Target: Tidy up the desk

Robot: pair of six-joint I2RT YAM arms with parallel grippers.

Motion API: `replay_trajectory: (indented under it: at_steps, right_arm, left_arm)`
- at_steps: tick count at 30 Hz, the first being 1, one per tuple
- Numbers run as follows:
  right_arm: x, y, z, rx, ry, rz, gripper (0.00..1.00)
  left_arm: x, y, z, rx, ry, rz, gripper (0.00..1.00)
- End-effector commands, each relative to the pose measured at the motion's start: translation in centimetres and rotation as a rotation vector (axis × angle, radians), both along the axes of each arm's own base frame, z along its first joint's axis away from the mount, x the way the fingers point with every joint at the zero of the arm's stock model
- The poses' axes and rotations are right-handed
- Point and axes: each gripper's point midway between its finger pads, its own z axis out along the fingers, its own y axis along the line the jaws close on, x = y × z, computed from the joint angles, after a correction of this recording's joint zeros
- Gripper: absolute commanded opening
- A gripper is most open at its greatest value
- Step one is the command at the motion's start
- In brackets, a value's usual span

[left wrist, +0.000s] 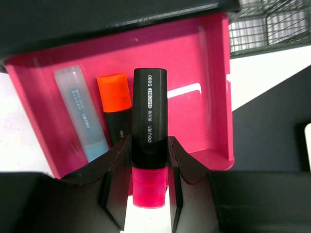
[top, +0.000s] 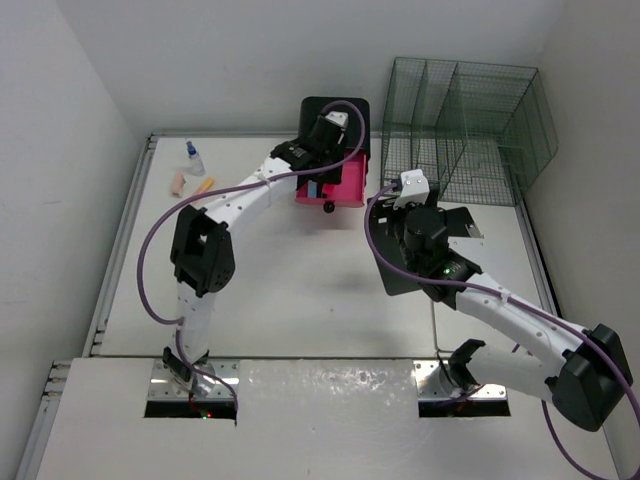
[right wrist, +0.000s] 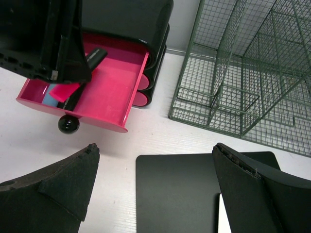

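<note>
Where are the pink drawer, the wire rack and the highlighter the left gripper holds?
pink drawer point(left wrist: 194, 97), left wrist view, bare drawer floor
wire rack point(right wrist: 243, 73), right wrist view, mesh wall
pink highlighter point(left wrist: 149, 111), left wrist view, black barrel

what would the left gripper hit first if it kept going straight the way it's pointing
Most likely the pink drawer, on its floor. The left gripper points into it, shut on a pink highlighter whose black end leads, right of the orange highlighter. Depth is unclear.
</note>
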Motion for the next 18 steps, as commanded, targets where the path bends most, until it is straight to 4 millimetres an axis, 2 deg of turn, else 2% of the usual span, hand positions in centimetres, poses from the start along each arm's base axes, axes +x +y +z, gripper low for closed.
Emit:
replay_trajectory:
  at_steps: [1, 6, 12, 18]
  right_arm:
    - [0.3, -0.3, 1.8, 0.046, -0.060, -0.019, 0.95]
    - [0.3, -0.2, 1.9, 0.048, -0.062, -0.017, 0.95]
    - [0.2, -0.3, 1.9, 0.045, -0.062, -0.018, 0.95]
    - [0.2, -0.3, 2.0, 0.044, -0.064, -0.017, 0.95]
  left_arm:
    - [1.0, -0.4, 2.2, -0.044, -0.053, 0.038, 0.00]
    - [2.3, -0.7, 2.3, -0.036, -0.083, 0.053, 0.00]
    - [3.5, -1.0, 0.0, -0.019, -0.064, 0.090, 0.00]
    - [4.3, -1.2, -0.1, -0.004, -0.088, 0.082, 0.00]
